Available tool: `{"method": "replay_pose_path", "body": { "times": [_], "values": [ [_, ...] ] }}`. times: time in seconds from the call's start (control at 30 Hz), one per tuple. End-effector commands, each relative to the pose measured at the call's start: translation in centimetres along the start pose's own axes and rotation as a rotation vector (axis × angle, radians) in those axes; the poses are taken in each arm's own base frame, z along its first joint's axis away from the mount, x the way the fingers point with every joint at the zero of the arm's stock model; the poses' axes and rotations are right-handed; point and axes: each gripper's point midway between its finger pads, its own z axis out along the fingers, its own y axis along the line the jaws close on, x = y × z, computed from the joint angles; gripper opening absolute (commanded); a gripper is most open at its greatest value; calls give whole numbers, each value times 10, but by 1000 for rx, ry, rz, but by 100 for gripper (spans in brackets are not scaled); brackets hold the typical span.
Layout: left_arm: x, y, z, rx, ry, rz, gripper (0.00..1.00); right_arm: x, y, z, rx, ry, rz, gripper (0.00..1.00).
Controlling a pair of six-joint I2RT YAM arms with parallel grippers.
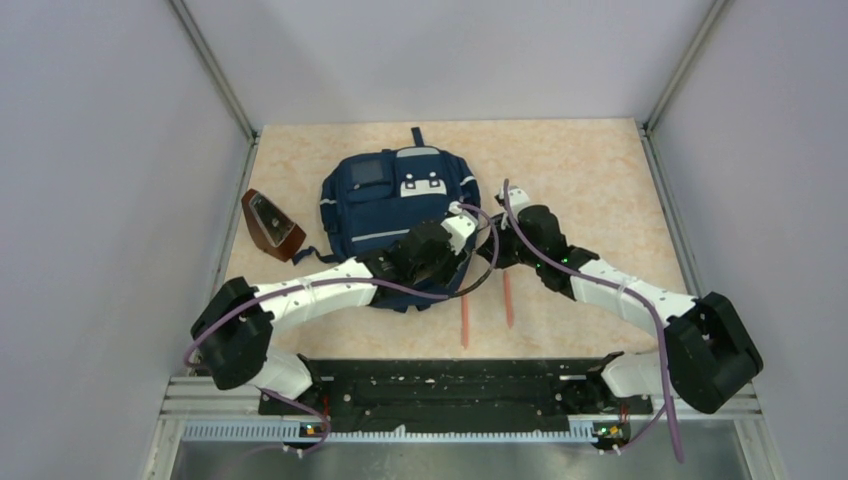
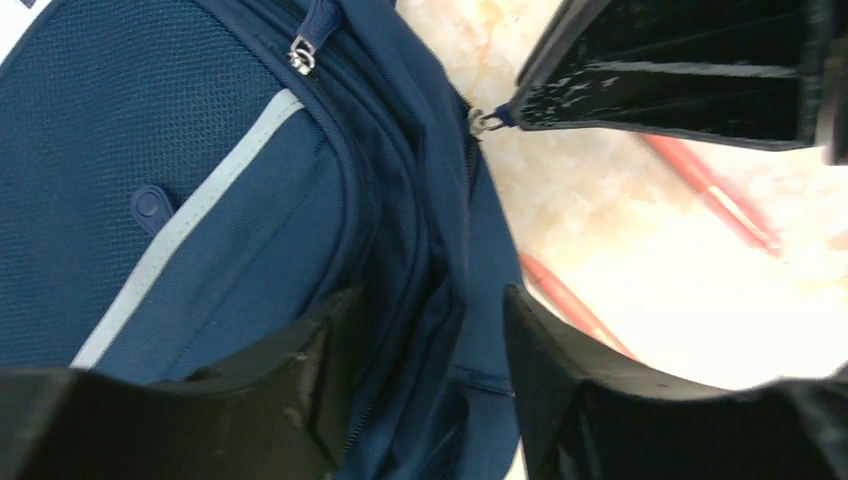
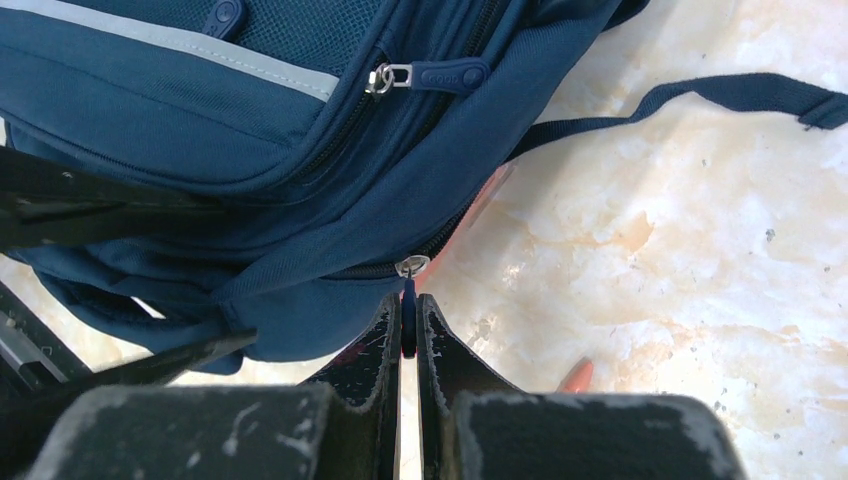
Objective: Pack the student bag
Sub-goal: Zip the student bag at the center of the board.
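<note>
Shows matt woven navy cloth, part mesh, on the student bag (image 2: 230, 250); shiny metal slider (image 3: 410, 265); matt zip pull (image 3: 408, 305); smooth glossy marbled table (image 3: 680, 300).

Bag on the worktop, with small things around it

The student bag (image 1: 385, 205) lies on the worktop (image 1: 590, 180), a bit left of the middle. A wedge-shaped box (image 1: 271, 226) sits just left of it. Two thin sticks (image 1: 465, 320) lie side by side in front of the bag's right corner. The bag's near edge sits inside the left pincer (image 2: 425, 300). Just right of it, the right pincer (image 3: 408, 305) pinches a zip pull (image 3: 408, 292) at that corner.
</note>
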Motion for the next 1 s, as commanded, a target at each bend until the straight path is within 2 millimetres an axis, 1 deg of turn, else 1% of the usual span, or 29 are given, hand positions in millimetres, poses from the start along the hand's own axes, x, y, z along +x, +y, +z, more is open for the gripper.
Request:
{"method": "replay_pose_path", "body": {
  "times": [0.0,0.07,0.17,0.27,0.37,0.43,0.53,0.67,0.8,0.97],
  "values": [
    [-18,11,9,-78,-25,-33,46,-27,13,-12,-36,-104,-34,0],
    [-15,13,10,-94,4,-41,26,-27,10,-14,-18,-113,-35,0],
    [-16,11,9,-85,4,-41,1,-26,-3,-16,47,-122,-40,0],
    [-16,12,5,-84,-3,-42,0,-25,-15,-18,113,-136,-39,0],
    [-17,10,1,-70,-18,-44,0,-25,-18,-19,132,-144,-35,0],
    [-19,5,-2,-34,-38,-49,0,-25,-19,-18,140,-152,-28,0],
    [-20,-2,-7,7,-71,-58,0,-24,-26,-18,179,-163,-14,0],
    [-18,3,-14,-15,-75,-69,0,-21,-33,-17,218,-161,-10,0],
    [-14,5,-21,-16,-77,-72,0,-19,-34,-12,218,-158,1,0],
    [-11,15,-33,-69,-89,-98,0,-23,-37,-7,237,-167,11,0]
  ]
}}
